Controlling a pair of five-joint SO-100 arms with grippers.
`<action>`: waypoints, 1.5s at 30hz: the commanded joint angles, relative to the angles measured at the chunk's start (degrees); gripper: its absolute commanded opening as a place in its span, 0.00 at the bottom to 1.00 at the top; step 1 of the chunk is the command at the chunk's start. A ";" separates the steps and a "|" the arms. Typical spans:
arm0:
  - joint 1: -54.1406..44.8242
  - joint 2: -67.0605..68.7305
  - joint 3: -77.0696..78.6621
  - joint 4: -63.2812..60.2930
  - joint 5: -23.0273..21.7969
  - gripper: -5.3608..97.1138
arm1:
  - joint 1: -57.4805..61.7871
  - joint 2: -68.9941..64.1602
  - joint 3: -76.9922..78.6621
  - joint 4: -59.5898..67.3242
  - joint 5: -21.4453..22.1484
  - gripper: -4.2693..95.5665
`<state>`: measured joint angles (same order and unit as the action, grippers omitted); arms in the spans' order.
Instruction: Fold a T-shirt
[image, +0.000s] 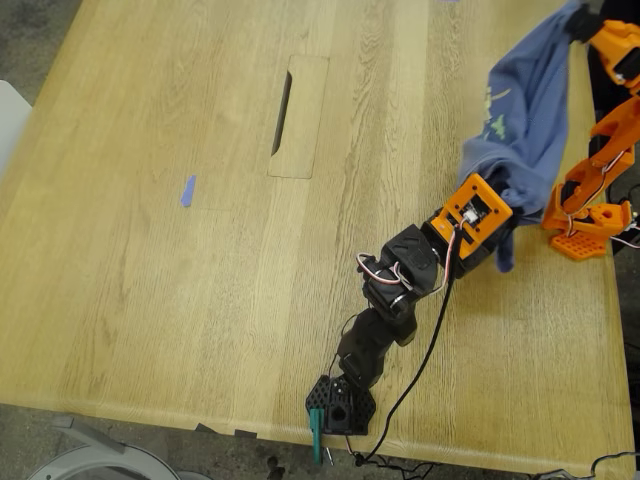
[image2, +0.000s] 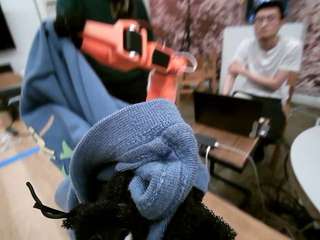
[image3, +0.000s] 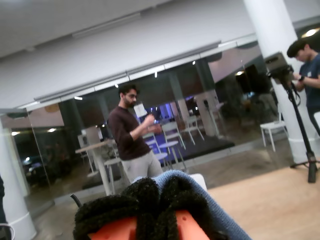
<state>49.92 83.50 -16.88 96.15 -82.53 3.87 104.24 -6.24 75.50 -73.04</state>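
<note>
Exterior view showed the T-shirt lifted clear of the desk near that view's right edge, strung between two claws so that its long axis ran from the view's upper right down toward the middle right; the first claw, on the black arm with the orange wrist, was clamped on the lower bunch of cloth, and the first wrist view confirmed a wad of blue knit pinched between its black pads; the second claw, on the orange arm, pinched the upper end, the second wrist view showing a blue fold caught between closed dark pads; the spread of bare desk lay toward the exterior view's left of both claws, so laying the shirt flat would probably mean carrying it that way; a yellow-green print and pale lettering showed on the cloth, too creased and small to read; no brand was legible.
</note>
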 joint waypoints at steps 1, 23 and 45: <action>-1.49 2.11 -2.64 4.92 -1.05 0.05 | -1.05 -0.70 -1.14 0.97 0.44 0.04; -16.96 30.76 42.36 12.04 -3.16 0.05 | -0.79 -6.77 -1.23 9.84 0.88 0.04; -40.25 55.46 103.45 -24.52 -0.97 0.05 | 6.68 -35.77 -1.23 -15.82 1.85 0.04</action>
<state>12.57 133.24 84.46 76.11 -83.85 9.14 68.64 -6.06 63.02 -71.46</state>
